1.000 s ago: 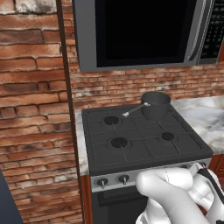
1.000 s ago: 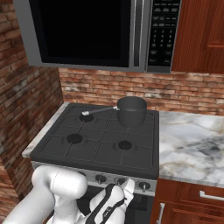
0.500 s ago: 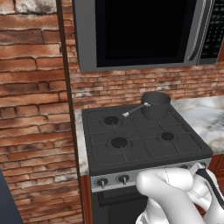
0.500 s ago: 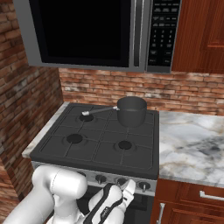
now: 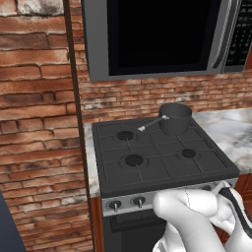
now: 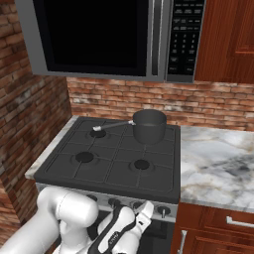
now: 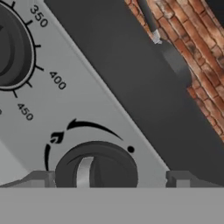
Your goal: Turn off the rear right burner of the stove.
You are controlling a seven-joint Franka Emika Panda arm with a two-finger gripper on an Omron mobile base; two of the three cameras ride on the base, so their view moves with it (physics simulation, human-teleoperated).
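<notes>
The black stove (image 5: 162, 162) (image 6: 106, 168) has a silver front strip of dark knobs. A dark saucepan (image 5: 174, 118) (image 6: 149, 125) sits at its back right, hiding the rear right burner. In the hand view a round dark knob (image 7: 96, 168) with a grey ridge is close up. My gripper (image 7: 109, 179) is open, with one fingertip on each side of the knob and apart from it. In the right base view the gripper (image 6: 144, 212) hangs just in front of the strip, lined up with one knob.
A larger dial (image 7: 8, 48) marked 350, 400 and 450 lies up-left of the knob in the hand view. A microwave (image 6: 99, 34) hangs above the stove. A marble counter (image 6: 218, 163) runs to the right, and a brick wall (image 5: 34, 123) stands on the left.
The hand has edged slightly closer to the knob strip. The jaws stay wide open, and the stove and saucepan have not moved.
</notes>
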